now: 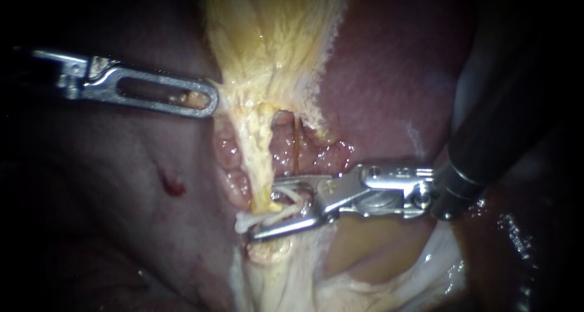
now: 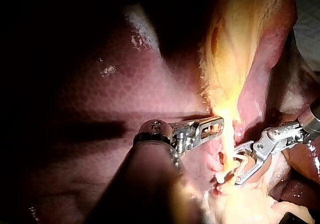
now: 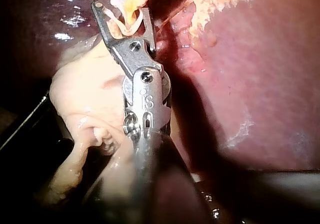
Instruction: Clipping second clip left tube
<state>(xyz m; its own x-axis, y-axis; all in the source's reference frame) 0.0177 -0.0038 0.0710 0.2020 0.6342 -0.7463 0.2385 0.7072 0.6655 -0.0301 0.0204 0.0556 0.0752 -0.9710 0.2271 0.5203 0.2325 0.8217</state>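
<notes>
Left instrument: your left instrument [image 1: 205, 99] is coming in from the left and sitting well above the clip site. In the left wrist view [image 2: 216, 125] its tip is touching the yellow tissue.
Left hand: this hand is closed, its two jaws lying together on the edge of the gallbladder [image 1: 274, 38]. Bits of yellow tissue are showing through the slot in the jaw.
Right instrument: your right instrument [image 1: 264, 208] is reaching in from the right across the liver [image 1: 389, 75], with its tip at the left tube [image 1: 258, 160]. The right wrist view [image 3: 122, 9] is showing the same hold from behind.
Right hand: this hand is standing partly open, the jaws in a narrow V. It is gripping a white clip [image 1: 286, 199] that is sitting between the jaws and touching both.
Left tube: it is running down from the gallbladder as a pale yellow strand and passing through the clip, inside the right hand.
Right tube: the right tube [image 1: 296, 145] is thinner and redder. It is lying just beside the left tube and disappearing behind the upper jaw.
Clip ends: one white end is poking out past the lower jaw's tip. You cannot tell whether the clip's limbs are meeting.
Below the hand: pale tissue [image 1: 292, 275] is spreading under the lower jaw.
</notes>
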